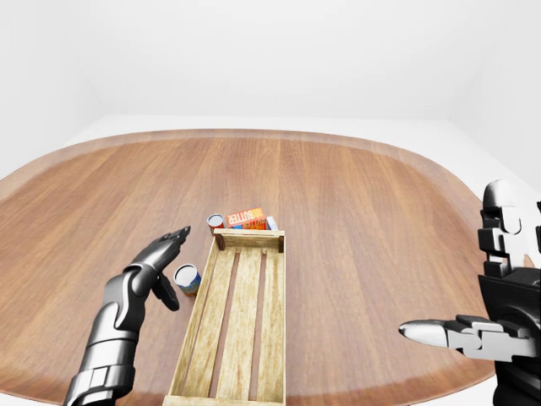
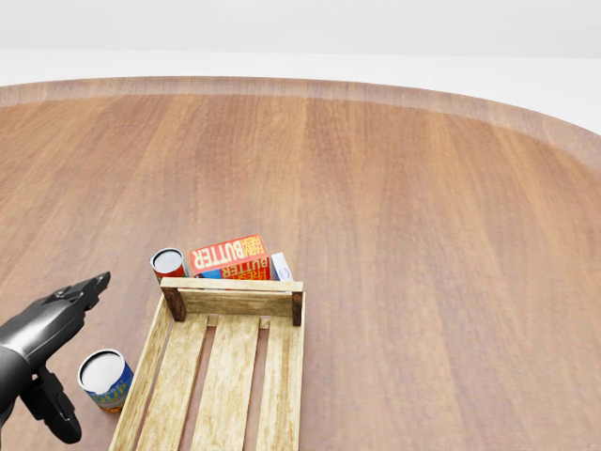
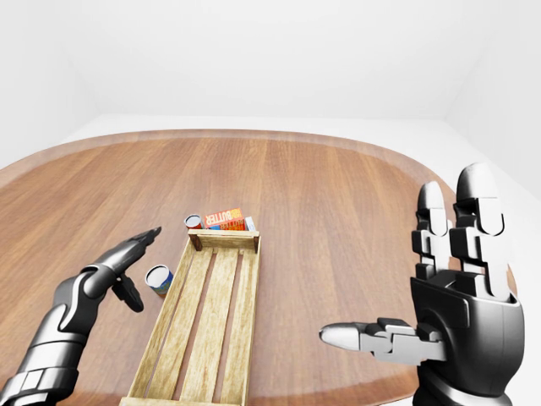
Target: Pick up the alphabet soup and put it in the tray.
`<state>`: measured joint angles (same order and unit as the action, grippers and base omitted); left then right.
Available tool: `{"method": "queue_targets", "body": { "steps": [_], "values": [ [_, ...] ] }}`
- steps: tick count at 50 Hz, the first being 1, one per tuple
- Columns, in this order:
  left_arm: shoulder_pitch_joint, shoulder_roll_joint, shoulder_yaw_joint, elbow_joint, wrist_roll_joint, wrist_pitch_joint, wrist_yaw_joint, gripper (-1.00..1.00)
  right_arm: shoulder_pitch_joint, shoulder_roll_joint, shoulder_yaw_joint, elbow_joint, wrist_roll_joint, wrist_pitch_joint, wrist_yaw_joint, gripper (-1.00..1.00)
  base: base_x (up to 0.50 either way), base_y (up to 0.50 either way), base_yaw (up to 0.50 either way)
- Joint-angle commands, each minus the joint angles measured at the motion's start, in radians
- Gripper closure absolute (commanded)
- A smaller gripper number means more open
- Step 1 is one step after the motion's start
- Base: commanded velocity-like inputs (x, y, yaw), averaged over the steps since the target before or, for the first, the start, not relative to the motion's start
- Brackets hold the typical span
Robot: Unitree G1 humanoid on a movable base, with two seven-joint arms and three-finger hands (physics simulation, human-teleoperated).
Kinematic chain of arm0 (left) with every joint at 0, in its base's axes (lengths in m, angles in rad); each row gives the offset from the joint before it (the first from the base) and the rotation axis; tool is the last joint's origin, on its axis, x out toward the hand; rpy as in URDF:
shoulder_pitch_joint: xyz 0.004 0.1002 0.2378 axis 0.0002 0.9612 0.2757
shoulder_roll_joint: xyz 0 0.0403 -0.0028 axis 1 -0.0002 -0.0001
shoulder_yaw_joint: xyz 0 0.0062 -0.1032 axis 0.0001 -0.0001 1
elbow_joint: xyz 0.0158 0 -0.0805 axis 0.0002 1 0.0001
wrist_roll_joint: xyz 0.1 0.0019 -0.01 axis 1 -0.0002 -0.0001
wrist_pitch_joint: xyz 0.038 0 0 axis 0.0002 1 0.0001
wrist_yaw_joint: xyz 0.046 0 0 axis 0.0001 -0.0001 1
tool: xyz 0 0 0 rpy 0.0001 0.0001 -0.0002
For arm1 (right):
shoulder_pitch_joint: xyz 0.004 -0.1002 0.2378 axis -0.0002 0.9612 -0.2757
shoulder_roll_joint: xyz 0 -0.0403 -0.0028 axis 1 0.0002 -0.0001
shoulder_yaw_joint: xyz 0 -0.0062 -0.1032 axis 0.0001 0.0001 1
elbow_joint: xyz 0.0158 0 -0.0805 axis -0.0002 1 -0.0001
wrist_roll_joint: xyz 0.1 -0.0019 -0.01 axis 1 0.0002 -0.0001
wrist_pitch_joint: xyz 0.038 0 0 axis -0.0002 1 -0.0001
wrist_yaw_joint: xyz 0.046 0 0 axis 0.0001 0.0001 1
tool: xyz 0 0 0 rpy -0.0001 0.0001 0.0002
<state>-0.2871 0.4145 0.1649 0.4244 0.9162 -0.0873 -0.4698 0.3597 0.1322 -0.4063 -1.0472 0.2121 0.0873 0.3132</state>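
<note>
The left hand [image 1: 159, 258] hung over the desk [image 1: 355, 220] with its fingers spread, holding nothing and touching nothing. The alphabet soup [image 2: 104, 380], a white-topped can with a blue label, stood upright on the desk just beside the tray's [image 1: 272, 334] left rail in the left-eye view, outside it, and just right of the hand's thumb. A red can [image 2: 169, 263] and a butter box [image 2: 230, 254] lay against the tray's far end, also outside it. The right hand [image 3: 423, 326] was raised at the right-eye view's right edge, fingers upright, thumb out, gripping nothing.
</note>
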Motion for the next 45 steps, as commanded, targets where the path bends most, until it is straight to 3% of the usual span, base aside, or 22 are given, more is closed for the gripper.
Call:
{"method": "queue_targets", "body": {
  "steps": [1, 8, 26, 36, 45],
  "values": [
    [-0.021, 0.011, -0.009, 0.059, 0.013, 0.000, 0.026, -1.00, -0.014, 0.007, 0.000, 0.000, 0.002, 0.000, 0.010, -1.00, 0.00, 0.00, 0.00],
    [-0.020, 0.015, -0.007, 0.053, 0.007, 0.000, 0.023, -1.00, -0.019, 0.001, 0.035, 0.025, -0.080, 0.000, -0.010, -1.00, 0.00, 0.00, 0.00],
    [-0.020, 0.014, -0.007, 0.053, 0.007, 0.000, 0.023, -1.00, -0.021, 0.006, 0.034, 0.025, -0.087, 0.000, -0.005, -1.00, 0.00, 0.00, 0.00],
    [-0.133, 0.025, -0.069, 0.334, 0.034, 0.000, 0.140, -1.00, -0.009, 0.020, 0.021, 0.016, -0.090, 0.000, 0.018, -1.00, 0.00, 0.00, 0.00],
    [-0.202, 0.029, -0.105, 0.494, 0.035, 0.000, 0.201, -1.00, -0.013, 0.020, 0.017, 0.007, -0.086, 0.000, 0.019, -1.00, 0.00, 0.00, 0.00]
  ]
}}
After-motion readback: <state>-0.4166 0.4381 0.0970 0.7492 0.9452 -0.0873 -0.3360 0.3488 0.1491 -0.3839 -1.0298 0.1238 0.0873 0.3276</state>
